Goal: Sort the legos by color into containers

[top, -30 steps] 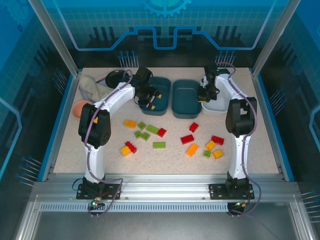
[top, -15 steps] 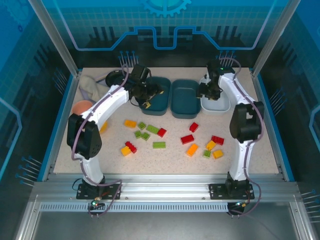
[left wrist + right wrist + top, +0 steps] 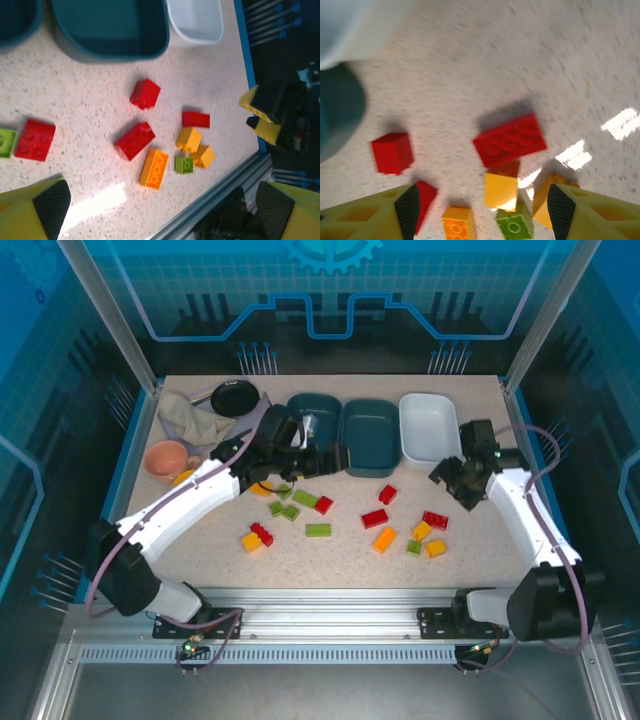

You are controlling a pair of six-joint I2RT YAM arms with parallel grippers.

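Right claw left white tray, jaws spread.

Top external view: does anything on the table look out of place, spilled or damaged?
Nothing looks damaged or spilled. The crumpled cloth at the far left corner, beside the black pan, is the only untidy thing. The legos lie scattered on the table, unsorted.

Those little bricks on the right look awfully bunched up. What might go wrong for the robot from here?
The red brick, yellow brick and green brick sit packed together below the open right gripper; it may well pinch two colours at once. The left gripper hangs close to the middle teal tray, so reaching onward it might nudge that tray aside.
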